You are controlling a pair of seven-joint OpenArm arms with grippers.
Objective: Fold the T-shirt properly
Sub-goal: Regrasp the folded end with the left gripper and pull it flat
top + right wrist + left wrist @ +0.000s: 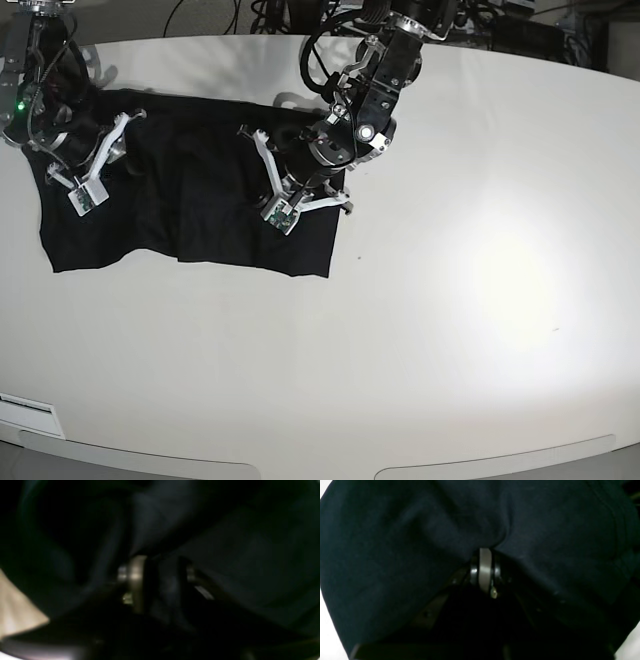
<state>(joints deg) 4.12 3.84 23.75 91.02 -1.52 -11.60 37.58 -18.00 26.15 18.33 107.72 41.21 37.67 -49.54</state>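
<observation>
Black T-shirt (545,530) cloth is pinched by the left gripper (485,567); the right gripper (160,582), jaws parted around cloth, should be lifted clear without dragging

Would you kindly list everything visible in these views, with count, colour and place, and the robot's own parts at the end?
T-shirt: one, black, lying partly folded on the table's far left area, under both grippers.
Table: one, off-white, filling most of the base view.
Cables: several, black, behind the table's far edge.
Left gripper: one, black with a pale pad, at the shirt's right part in the base view, jaws shut on a pinch of T-shirt.
Right gripper: one, dark with a metallic finger, at the shirt's left end in the base view; its wrist view shows the jaws parted with cloth between them, but is too blurred to tell if the cloth is gripped.
</observation>
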